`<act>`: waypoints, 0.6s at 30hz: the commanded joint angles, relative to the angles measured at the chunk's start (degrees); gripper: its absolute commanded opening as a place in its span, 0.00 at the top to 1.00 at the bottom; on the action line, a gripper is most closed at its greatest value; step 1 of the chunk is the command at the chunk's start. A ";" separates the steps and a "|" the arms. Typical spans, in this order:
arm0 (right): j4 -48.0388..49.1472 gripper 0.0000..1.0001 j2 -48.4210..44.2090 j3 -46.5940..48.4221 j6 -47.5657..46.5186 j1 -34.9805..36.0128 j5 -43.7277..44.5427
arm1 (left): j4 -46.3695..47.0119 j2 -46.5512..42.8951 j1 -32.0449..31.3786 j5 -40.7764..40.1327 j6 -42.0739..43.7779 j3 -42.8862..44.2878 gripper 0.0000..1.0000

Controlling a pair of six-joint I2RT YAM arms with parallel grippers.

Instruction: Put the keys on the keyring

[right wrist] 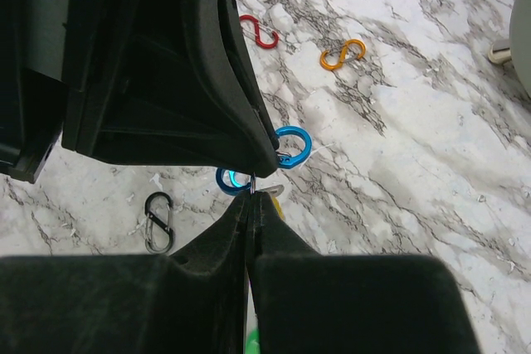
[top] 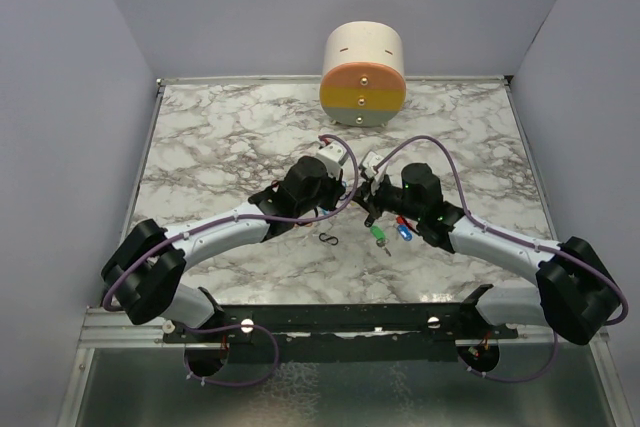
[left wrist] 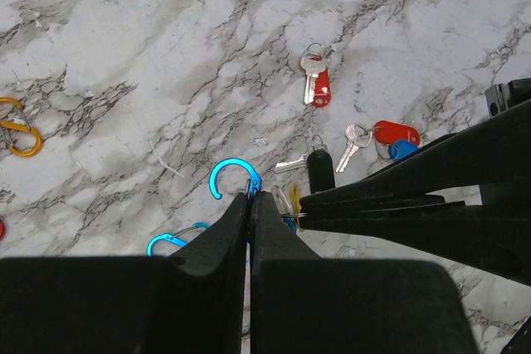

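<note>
Okay, we see the left gripper (left wrist: 251, 198) pinched shut on the blue S-clip (left wrist: 231, 173), free loop poking past its fingertips, and the right gripper (right wrist: 249, 196), closed on what looks like the yellow-headed key (right wrist: 275, 205), tip-to-tip just beside it from the right, red-headed key (left wrist: 318, 84) loose farther out.

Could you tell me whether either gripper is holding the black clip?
No, the black clip lies loose and untouched on the marble table.

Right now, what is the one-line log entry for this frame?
left gripper: shut on blue clip | right gripper: shut, tips at clip | yellow key: at tips | red key, black key: on table
</note>
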 commanded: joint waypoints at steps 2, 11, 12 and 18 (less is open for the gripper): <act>0.26 0.99 0.61 1.89 -0.90 0.76 0.16 | 0.63 0.59 -0.44 -1.08 0.49 2.20 1.00; -0.63 0.99 1.07 2.04 -1.04 1.26 0.15 | 0.70 0.57 -0.46 -1.50 0.56 2.66 1.00; -0.60 0.99 0.97 1.94 -1.03 1.37 0.22 | 0.68 0.55 -0.44 -1.57 0.58 2.68 1.00; -1.04 0.99 0.66 1.98 -1.03 1.62 0.24 | 0.58 0.77 -0.48 -1.92 0.66 2.90 1.00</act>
